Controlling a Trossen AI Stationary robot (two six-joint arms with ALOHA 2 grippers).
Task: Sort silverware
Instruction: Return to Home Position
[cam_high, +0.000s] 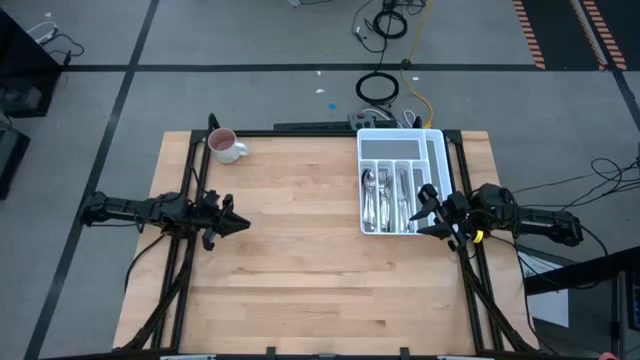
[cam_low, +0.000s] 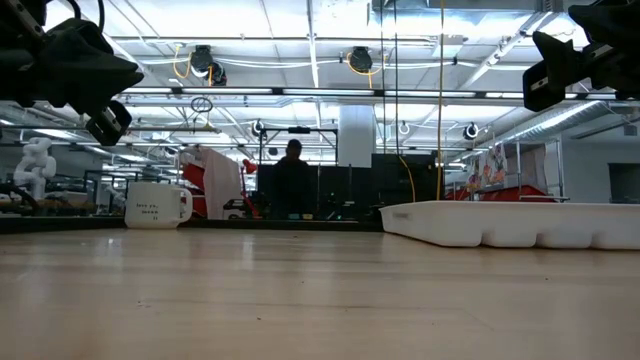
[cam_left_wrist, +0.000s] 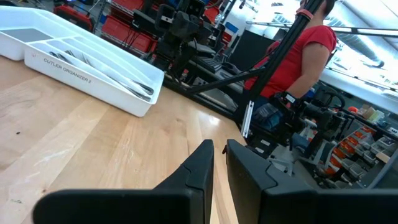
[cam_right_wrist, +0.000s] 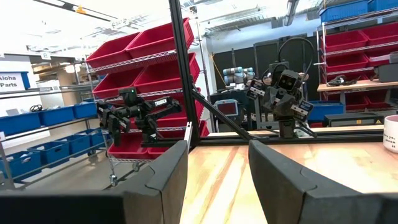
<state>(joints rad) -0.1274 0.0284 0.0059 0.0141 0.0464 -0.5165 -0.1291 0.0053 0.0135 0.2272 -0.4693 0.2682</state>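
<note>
The silverware (cam_high: 385, 198) lies in the lengthwise compartments of a white cutlery tray (cam_high: 400, 133) at the table's far right; it also shows in the left wrist view (cam_left_wrist: 118, 74). My right gripper (cam_high: 422, 210) hangs open above the tray's right near corner, high over the table (cam_low: 545, 75), touching nothing; its fingers frame bare table (cam_right_wrist: 217, 162). My left gripper (cam_high: 243, 222) floats shut above the table's left side (cam_left_wrist: 219, 152), also raised well clear (cam_low: 105, 125).
A white mug (cam_high: 225, 146) stands near the far left corner (cam_low: 155, 204). The tray's low wall (cam_low: 500, 222) rises at the right. Bare wood (cam_high: 300, 260) spreads between the arms and toward the near edge. People stand beyond the table: one in red (cam_left_wrist: 305, 50), one dark figure (cam_low: 292, 180).
</note>
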